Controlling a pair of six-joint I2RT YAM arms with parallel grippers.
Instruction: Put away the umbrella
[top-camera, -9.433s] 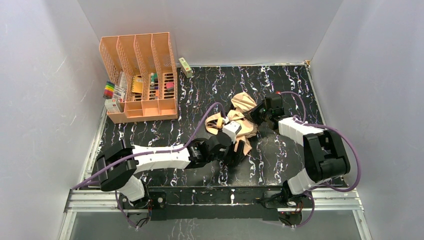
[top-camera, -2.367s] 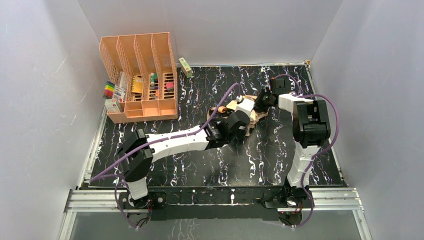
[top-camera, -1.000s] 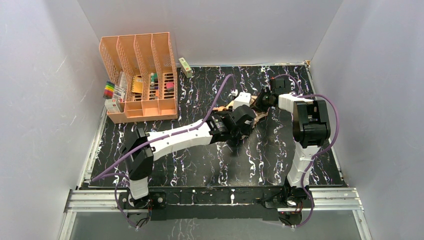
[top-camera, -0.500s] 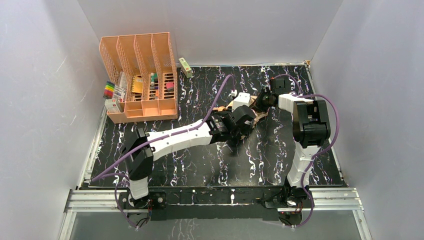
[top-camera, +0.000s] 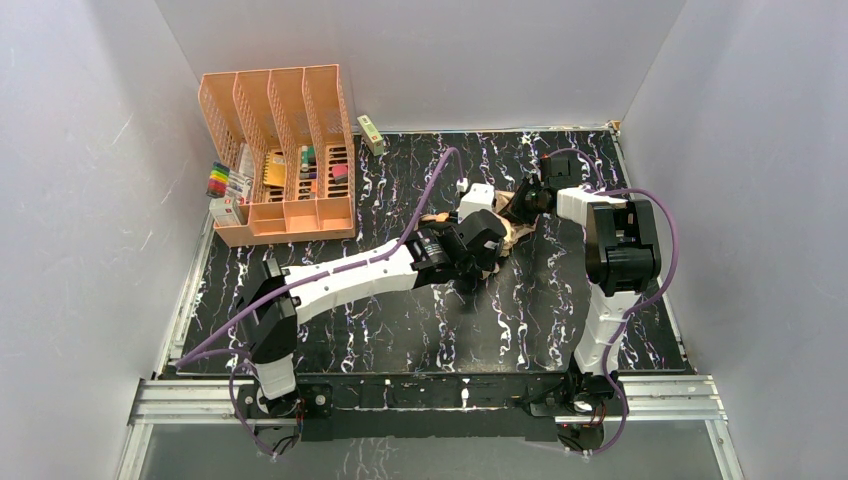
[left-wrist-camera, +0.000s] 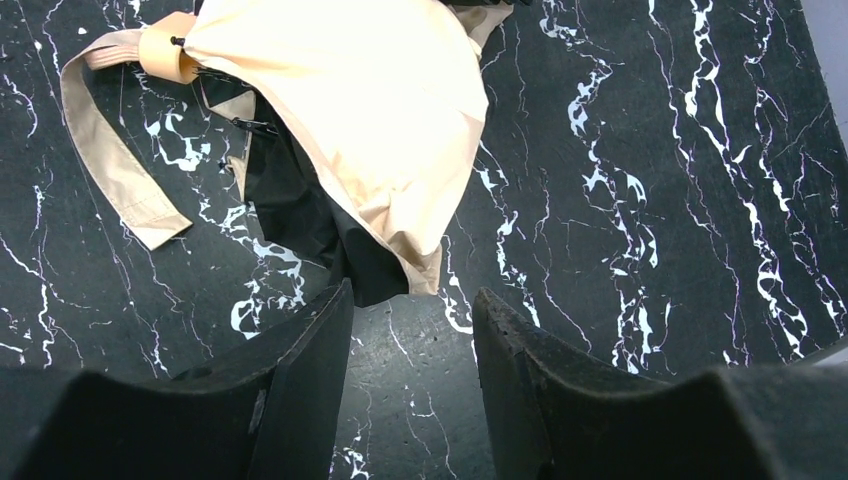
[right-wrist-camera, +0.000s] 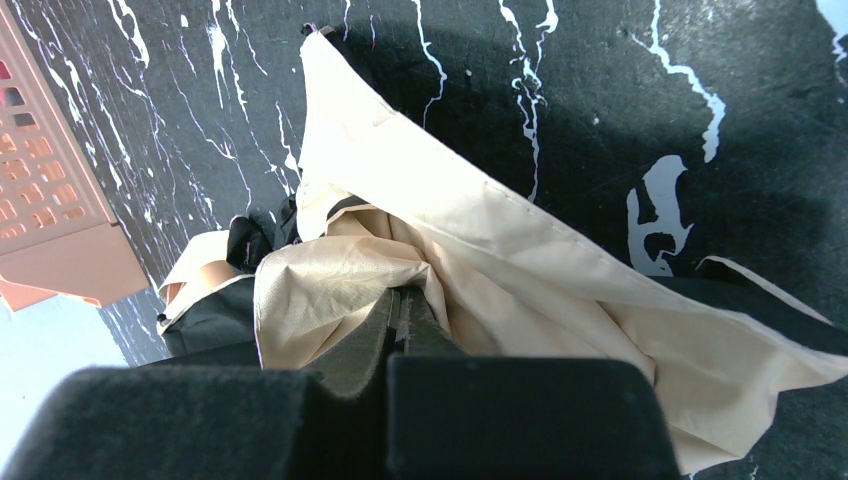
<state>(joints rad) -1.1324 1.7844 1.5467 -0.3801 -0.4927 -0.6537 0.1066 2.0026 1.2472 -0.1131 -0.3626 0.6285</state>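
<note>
Compared with the earliest overhead view, the umbrella (top-camera: 508, 233) has been dragged from the table's middle toward 1 o'clock and bunched smaller. The left arm has stretched out after it, and the right arm has folded up tall over its base. Over the last second the left wrist has only slid slightly toward 9 o'clock.

The umbrella lies collapsed and crumpled on the black marbled table (top-camera: 560, 320), just past centre at about 1 o'clock, largely hidden overhead beneath the two wrists. Seen from the left wrist, its pale peach fabric drapes down from 12 o'clock to a point, with dark lining showing underneath. The tan handle (left-wrist-camera: 160, 55) sits at 11 o'clock, and the strap (left-wrist-camera: 110, 170) loops flat on the table toward 9 o'clock.

The right gripper (right-wrist-camera: 400, 310) is clenched on a fold of the fabric, the cloth puckered around its closed tips. The left gripper (left-wrist-camera: 412, 320) is released, its fingers parted and holding nothing, with the fabric's point just beyond the gap.

Off at 10 o'clock stands the peach slotted organizer (top-camera: 280, 140). A pack of markers (top-camera: 220, 182) sits on its 9 o'clock side, and a small green box (top-camera: 371, 133) on its 3 o'clock side against the far wall.
</note>
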